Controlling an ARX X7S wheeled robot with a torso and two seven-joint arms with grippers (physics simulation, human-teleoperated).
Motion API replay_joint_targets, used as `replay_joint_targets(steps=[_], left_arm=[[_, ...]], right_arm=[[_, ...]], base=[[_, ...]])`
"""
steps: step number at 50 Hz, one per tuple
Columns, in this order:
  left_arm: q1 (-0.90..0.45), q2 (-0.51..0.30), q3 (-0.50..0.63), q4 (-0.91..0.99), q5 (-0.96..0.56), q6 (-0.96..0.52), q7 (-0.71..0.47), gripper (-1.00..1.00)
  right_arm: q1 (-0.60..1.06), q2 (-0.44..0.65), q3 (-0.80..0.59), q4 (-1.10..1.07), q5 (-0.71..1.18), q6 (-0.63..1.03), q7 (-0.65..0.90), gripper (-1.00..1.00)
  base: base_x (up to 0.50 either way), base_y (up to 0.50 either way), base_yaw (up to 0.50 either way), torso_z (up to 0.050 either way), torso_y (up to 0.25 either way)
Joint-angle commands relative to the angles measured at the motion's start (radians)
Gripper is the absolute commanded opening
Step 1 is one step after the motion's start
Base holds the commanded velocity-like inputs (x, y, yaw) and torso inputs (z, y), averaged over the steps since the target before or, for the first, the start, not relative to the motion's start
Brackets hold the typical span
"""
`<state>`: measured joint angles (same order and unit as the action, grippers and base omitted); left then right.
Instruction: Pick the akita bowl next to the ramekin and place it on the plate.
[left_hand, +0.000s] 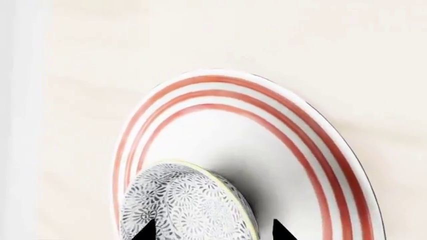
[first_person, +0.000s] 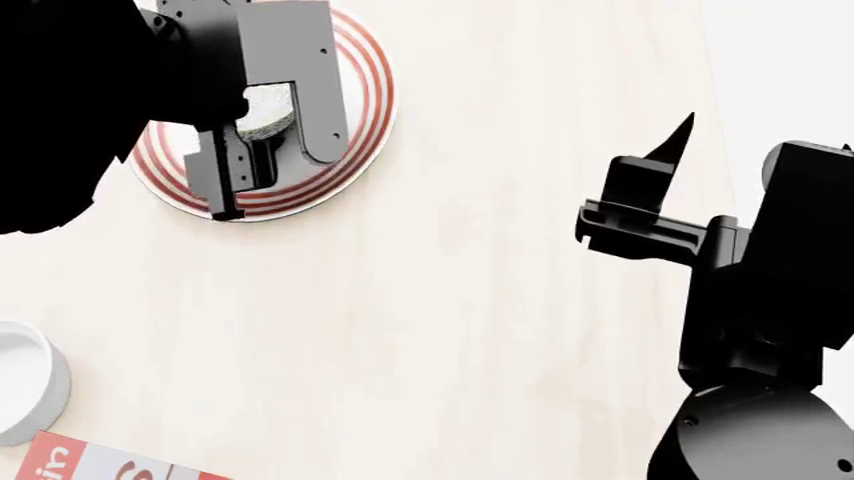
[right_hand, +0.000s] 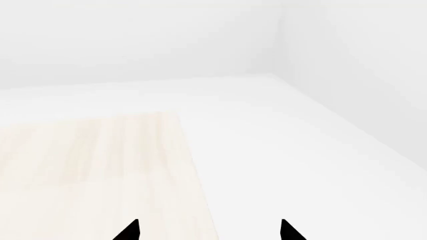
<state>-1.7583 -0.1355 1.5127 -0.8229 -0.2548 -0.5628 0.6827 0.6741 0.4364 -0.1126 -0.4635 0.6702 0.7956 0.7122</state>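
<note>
The akita bowl (left_hand: 190, 207), grey and white with a flower pattern and a yellow-green rim, lies tilted on the plate (left_hand: 313, 150), a wide white plate with thin red rings. My left gripper (left_hand: 212, 232) is open around the bowl: one fingertip (left_hand: 145, 231) overlaps its patterned side, and the other stands clear of its rim. In the head view the left gripper (first_person: 260, 130) hovers over the plate (first_person: 367, 120) and hides most of the bowl (first_person: 271, 105). The ramekin (first_person: 24, 385) sits at the near left. My right gripper (first_person: 667, 150) is open and holds nothing.
A red-and-white box (first_person: 100, 462) lies at the near left corner, beside the ramekin. The pale wooden table (first_person: 467, 300) ends at the right, near the right arm; the right wrist view shows that table edge (right_hand: 193, 165) with white floor beyond.
</note>
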Motion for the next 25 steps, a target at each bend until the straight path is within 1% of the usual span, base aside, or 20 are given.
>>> replay_joint_targets(steps=[1, 12, 16, 22, 25], left_arm=[[0.002, 0.039, -0.040, -0.027, 0.019, 0.024, 0.001, 1.00], [0.001, 0.054, -0.060, -0.054, 0.012, 0.038, -0.015, 1.00], [0.002, 0.073, -0.072, -0.091, 0.010, 0.067, -0.026, 1.00], [0.005, 0.130, -0.090, -0.204, 0.009, 0.148, -0.045, 1.00], [0.000, 0.135, -0.089, -0.208, -0.007, 0.159, -0.061, 1.00]], right_arm=[[-0.006, -0.017, 0.022, -0.009, -0.019, 0.003, -0.021, 1.00], [-0.004, -0.016, 0.021, -0.010, -0.014, 0.006, -0.018, 1.00], [-0.005, -0.016, 0.019, -0.005, -0.017, 0.000, -0.020, 1.00], [-0.002, -0.015, 0.021, -0.009, -0.011, 0.006, -0.017, 1.00], [-0.004, -0.014, 0.020, -0.006, -0.013, 0.001, -0.019, 1.00]], base=[[0.00, 0.00, 0.00, 0.000, 0.000], [0.00, 0.00, 0.00, 0.000, 0.000], [0.00, 0.00, 0.00, 0.000, 0.000], [0.00, 0.00, 0.00, 0.000, 0.000], [0.00, 0.00, 0.00, 0.000, 0.000]])
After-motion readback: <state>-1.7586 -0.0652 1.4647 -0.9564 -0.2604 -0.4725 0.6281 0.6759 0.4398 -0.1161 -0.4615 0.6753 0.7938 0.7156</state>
